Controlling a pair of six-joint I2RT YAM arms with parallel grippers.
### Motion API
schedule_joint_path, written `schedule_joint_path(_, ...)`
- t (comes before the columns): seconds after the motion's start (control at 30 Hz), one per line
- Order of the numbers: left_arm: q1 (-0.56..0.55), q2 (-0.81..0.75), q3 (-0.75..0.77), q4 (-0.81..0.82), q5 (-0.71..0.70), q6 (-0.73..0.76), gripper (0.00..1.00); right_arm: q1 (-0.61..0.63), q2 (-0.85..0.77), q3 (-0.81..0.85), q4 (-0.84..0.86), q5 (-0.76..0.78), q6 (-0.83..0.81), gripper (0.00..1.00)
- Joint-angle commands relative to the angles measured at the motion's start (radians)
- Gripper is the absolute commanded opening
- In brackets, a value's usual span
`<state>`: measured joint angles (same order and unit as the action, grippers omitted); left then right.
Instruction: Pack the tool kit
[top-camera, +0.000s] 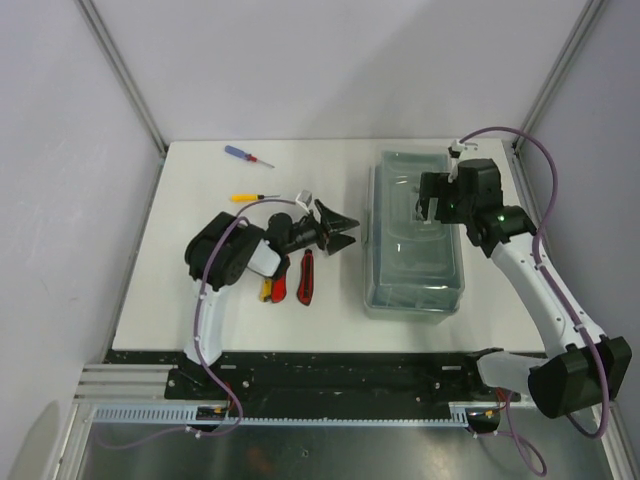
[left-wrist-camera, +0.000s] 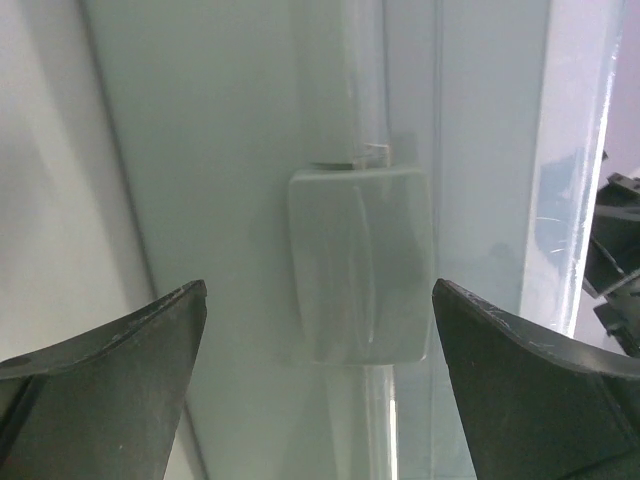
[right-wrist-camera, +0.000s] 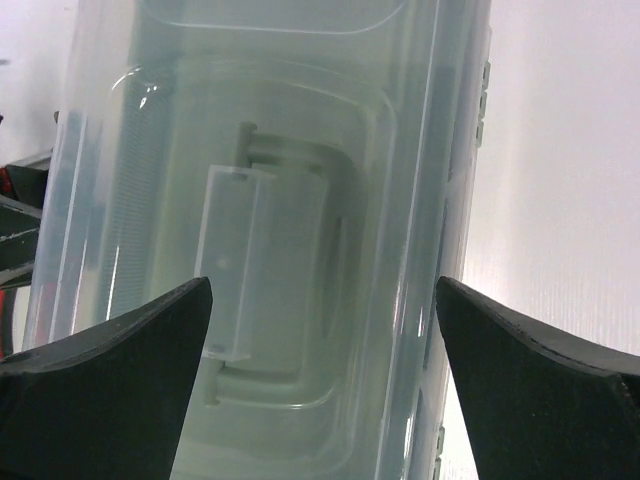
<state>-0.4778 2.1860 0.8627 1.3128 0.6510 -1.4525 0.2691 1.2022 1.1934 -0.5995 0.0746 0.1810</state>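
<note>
The grey-green toolbox (top-camera: 415, 240) lies right of centre with its translucent lid shut. My left gripper (top-camera: 350, 230) is open and points at the box's left side. In the left wrist view the gripper (left-wrist-camera: 318, 292) brackets a square latch (left-wrist-camera: 360, 265) without touching it. My right gripper (top-camera: 428, 207) is open and hovers over the lid. In the right wrist view the gripper (right-wrist-camera: 324, 285) is above the moulded handle (right-wrist-camera: 265, 265). A red knife (top-camera: 305, 277) and a yellow-red knife (top-camera: 268, 288) lie by the left arm. A yellow screwdriver (top-camera: 252, 198) and a blue-red screwdriver (top-camera: 246, 155) lie farther back.
A small pale camera with its cable shows on the left wrist. The white table (top-camera: 200, 260) is framed by metal posts at its back corners. The right arm's cable (top-camera: 545, 165) loops over the table's right edge.
</note>
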Motion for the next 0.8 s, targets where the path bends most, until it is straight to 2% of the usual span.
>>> schedule_joint_path(0.0,-0.027,0.005,0.063,0.356,0.041,-0.055,1.0,0.023,0.037,0.028,-0.017,0.012,-0.028,0.99)
schedule_joint_path(0.33,-0.06,0.022,0.116,0.364,0.047,-0.088,0.97,0.022,0.112,0.005,-0.042,-0.044,-0.019,0.98)
schedule_joint_path(0.57,-0.067,0.019,0.082,0.364,0.067,-0.101,0.83,0.017,0.163,-0.003,-0.075,-0.088,-0.031,0.97)
schedule_joint_path(0.77,-0.068,0.001,0.056,0.364,0.078,-0.101,0.73,0.026,0.089,-0.006,-0.004,-0.007,-0.033,0.96)
